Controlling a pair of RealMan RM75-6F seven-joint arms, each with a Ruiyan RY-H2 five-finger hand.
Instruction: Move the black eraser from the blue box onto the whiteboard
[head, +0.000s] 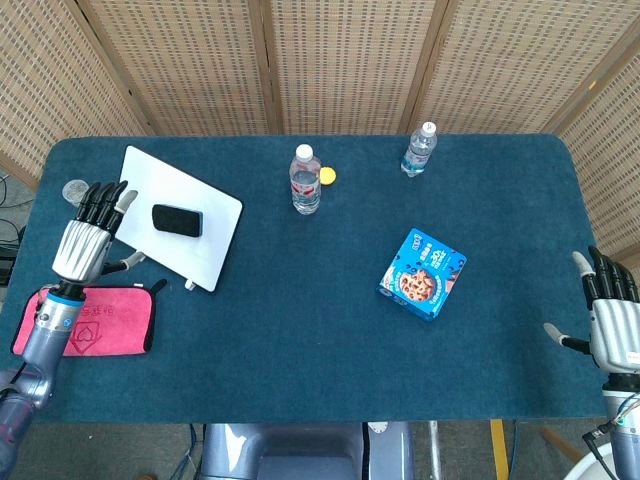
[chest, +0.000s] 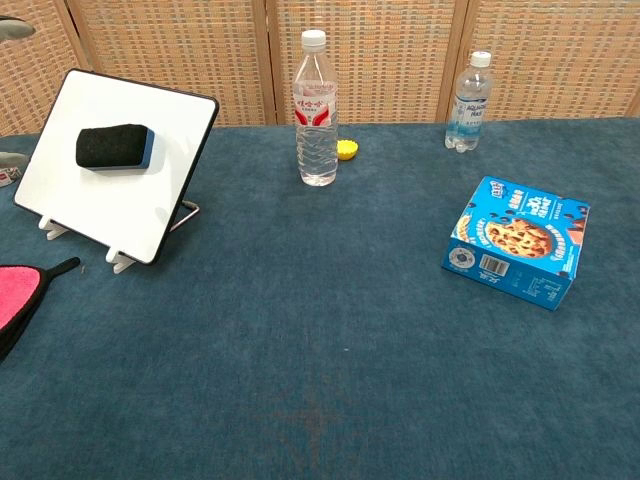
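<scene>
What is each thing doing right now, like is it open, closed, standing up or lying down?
black eraser: resting on the whiteboard, nobody holding it
whiteboard: tilted on its stand
blue box: closed, lying flat
front bottle: upright, cap on
back bottle: upright, cap on
pink cloth: lying flat
left hand: open, empty
right hand: open, empty

Black eraser (head: 177, 219) sticks on tilted whiteboard (head: 205, 250); blue box (head: 422, 273) apart.
</scene>
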